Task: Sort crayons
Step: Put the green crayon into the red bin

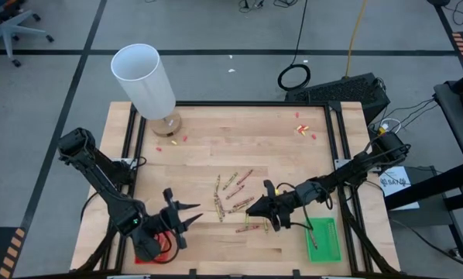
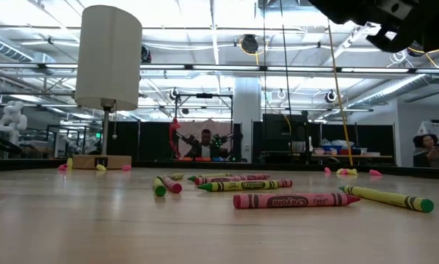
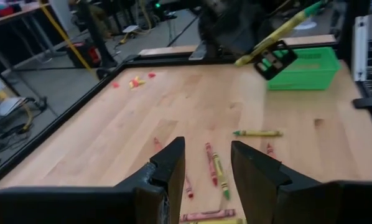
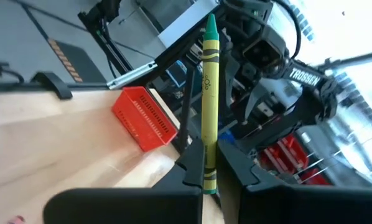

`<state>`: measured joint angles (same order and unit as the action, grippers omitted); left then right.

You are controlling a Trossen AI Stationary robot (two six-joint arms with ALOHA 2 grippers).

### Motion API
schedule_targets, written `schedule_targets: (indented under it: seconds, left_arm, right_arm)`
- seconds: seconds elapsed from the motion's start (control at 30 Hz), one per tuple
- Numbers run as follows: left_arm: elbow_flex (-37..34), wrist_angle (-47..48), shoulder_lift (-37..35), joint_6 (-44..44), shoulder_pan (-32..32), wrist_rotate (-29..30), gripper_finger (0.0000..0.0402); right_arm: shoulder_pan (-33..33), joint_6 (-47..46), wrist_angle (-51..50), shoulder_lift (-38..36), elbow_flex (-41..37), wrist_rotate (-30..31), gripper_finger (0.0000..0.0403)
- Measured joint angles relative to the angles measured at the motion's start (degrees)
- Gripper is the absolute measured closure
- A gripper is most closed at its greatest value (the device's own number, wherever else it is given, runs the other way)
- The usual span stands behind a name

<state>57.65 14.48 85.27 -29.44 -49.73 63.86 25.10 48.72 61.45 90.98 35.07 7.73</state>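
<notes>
Several crayons [image 1: 233,194] lie scattered flat on the middle of the wooden table [image 1: 216,147]; in the low view they include a red one [image 2: 293,199]. My right gripper [image 1: 252,209] hovers over their near side, shut on a yellow-green crayon [image 4: 209,81]. My left gripper [image 1: 193,215] hangs open above the table's near left, beside the red tray [image 1: 158,249], with nothing between its fingers [image 3: 173,168]. The green tray [image 1: 323,239] sits at the near right. My right gripper pinches the yellow-green crayon near its blunt end [image 4: 206,155] between its two fingers, which lie across it. The fingers reach about level from the table's right. The crayon stands tilted, its pointed tip [image 4: 210,22] up, and is lifted clear of the table [image 3: 279,31].
A white lamp-like cylinder on a wooden base [image 1: 145,77] stands at the far left corner. Small red and yellow scraps [image 1: 303,130] lie near the far edge. A black rail frames the table [image 1: 239,103]. People show in the room beyond [image 2: 205,143].
</notes>
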Motion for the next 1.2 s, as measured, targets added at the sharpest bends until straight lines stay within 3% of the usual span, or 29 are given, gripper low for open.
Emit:
schedule_targets:
  seconds: [0.47,0.7,0.9,1.1,1.2]
  left_arm:
    - [0.00,-22.45,6.28,18.06,6.77,-9.23,0.0268]
    - [0.00,-32.35,7.33,23.22,11.57,-16.86,0.0200]
    - [0.00,-34.93,7.37,25.45,14.65,-17.72,0.0132]
    - [0.00,-39.37,7.39,25.46,17.77,-27.58,0.0117]
    - [0.00,-41.14,7.37,26.44,18.70,-29.14,0.0117]
  right_arm:
    - [-0.25,-22.67,-0.42,0.00,0.00,-0.05,0.0396]
    - [-1.86,-31.40,0.07,0.00,0.00,-0.04,0.0396]
    - [-3.19,-34.15,0.02,0.00,0.02,-0.04,0.0396]
    - [-4.58,-34.15,0.04,0.00,0.02,-0.04,0.0396]
    - [-5.06,-34.15,0.04,0.00,0.02,-0.18,0.0396]
